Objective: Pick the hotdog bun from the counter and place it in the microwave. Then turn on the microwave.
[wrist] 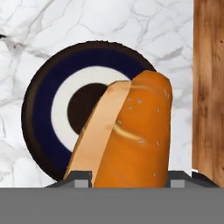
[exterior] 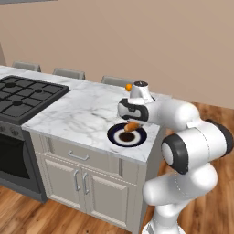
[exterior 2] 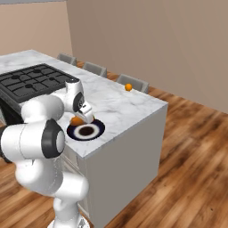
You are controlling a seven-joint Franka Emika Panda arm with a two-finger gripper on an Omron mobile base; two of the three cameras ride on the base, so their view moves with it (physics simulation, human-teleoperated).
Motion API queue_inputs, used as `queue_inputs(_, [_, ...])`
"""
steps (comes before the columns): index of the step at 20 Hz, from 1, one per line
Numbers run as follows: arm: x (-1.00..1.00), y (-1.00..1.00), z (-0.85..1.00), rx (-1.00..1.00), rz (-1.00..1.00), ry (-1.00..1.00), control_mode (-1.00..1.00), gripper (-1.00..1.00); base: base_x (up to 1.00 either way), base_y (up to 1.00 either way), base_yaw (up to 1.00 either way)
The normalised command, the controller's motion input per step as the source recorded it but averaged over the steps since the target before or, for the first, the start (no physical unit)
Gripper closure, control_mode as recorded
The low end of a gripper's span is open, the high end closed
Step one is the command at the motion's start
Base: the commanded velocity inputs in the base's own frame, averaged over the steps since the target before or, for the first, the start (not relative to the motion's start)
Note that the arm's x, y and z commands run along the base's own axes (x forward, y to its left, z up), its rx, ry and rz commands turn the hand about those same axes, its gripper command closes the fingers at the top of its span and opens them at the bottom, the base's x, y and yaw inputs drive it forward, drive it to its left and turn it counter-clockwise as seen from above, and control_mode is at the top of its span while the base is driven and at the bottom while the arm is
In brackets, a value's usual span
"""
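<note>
The hotdog bun (wrist: 131, 135) is being held between the two dark fingertips (wrist: 81, 178) of the gripper (wrist: 130, 180), the jaws being closed against its sides at a middling width; in the hand view its tan cut face and orange crust are being shown rising from the tips. In the left base view the gripper (exterior: 133, 119) is being carried above the counter (exterior: 87, 114), with the bun (exterior: 131, 126) being kept clear of a round plate (exterior: 116, 137) ringed in dark blue and white with a dark centre. That plate (wrist: 43, 109) is being seen directly behind the bun from the hand camera, near the counter's front corner, and wood floor (wrist: 209, 87) is being shown past the marble edge. Farther back on the slab, a small orange fruit (exterior 2: 128, 87) is being left near the far edge. A black gas cooktop (exterior: 23, 96) is being shown at the counter's left end, well apart from the plate.
</note>
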Motion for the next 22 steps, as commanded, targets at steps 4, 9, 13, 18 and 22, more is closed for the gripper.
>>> queue_inputs(4, [-0.45,-0.12,0.19,0.04,0.00,0.00,-1.00,1.00,0.00,0.00,0.00])
queue_inputs(9, [-0.43,-0.09,0.20,0.08,0.02,0.00,-1.00,1.00,0.00,0.00,0.00])
queue_inputs(13, [-0.41,-0.09,0.17,0.04,0.06,0.00,-1.00,1.00,0.00,0.00,0.00])
queue_inputs(18, [-0.41,-0.08,0.21,0.01,0.11,0.00,-1.00,1.00,0.00,0.00,0.00])
queue_inputs(22, [-0.40,-0.10,0.22,0.00,0.16,0.00,-1.00,1.00,0.00,0.00,0.00])
